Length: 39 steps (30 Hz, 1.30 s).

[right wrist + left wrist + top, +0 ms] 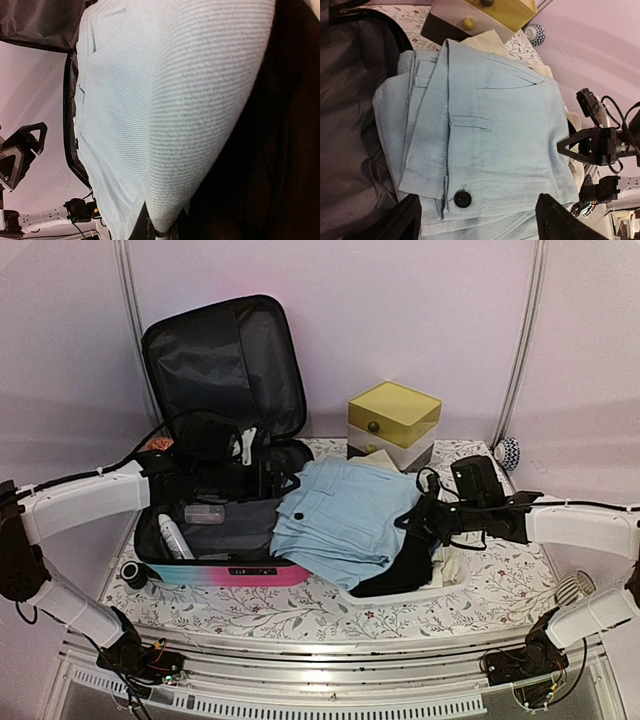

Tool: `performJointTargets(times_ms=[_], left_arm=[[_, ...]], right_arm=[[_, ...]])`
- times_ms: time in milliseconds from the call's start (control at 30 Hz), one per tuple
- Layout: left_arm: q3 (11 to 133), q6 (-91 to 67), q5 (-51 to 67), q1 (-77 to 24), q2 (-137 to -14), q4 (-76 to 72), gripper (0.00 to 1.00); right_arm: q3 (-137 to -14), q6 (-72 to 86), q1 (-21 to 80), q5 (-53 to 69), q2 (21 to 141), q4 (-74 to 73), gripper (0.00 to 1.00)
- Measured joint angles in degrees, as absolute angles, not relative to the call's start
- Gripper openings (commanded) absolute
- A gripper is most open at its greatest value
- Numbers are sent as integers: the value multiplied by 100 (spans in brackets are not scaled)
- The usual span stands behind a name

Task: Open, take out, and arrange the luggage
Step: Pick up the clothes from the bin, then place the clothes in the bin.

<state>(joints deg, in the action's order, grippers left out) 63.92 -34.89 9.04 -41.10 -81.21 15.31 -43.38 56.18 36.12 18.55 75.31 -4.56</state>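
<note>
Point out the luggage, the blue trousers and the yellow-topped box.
luggage (225, 365), top external view, raised lid's black lining.
blue trousers (345, 520), top external view, middle of the folded cloth.
yellow-topped box (393, 408), top external view, yellow lid.

On the floral table (300, 615) — open luggage (230, 375), yellow-topped drawer box (393, 425), white basket (395, 600)

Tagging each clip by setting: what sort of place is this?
Probably a staged robot test booth, not a home: bare panel walls, a floral-cloth table, and robot arms bolted at its near edge.
</note>
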Motion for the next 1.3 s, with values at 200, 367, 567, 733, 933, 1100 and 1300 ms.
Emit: performJointTargets(times_ms=[200,367,567,733,933,1100,1300], left_arm=[[6346,-3371,956,-3916,-8121,1662,81],[6346,-3273,1074,-3909,-8130,1719,80],[6346,-3253,1284,-3909,-8180,1712,79],[6346,-3256,1494,-3911,-8294,1647,79],[6351,-3260,1688,-4056,-8646,1479,79],[6429,-3295,1732,-4362,-9037,1431,79],[6569,-3299,1706,-4593,-9144,1437,80]], right_arm=[[-5389,4969,3570,1896,7548,-1684,2],[-6058,4178,3365,2169,7446,-2589,2],[-6270,3382,2576,2689,7129,-3769,3],[-6593,2707,1898,2952,7240,-4458,3],[-7424,2231,1695,2849,8176,-4821,5],[-7839,1984,1688,2521,8781,-4998,20],[-7922,1890,1653,1627,8816,-5033,66]])
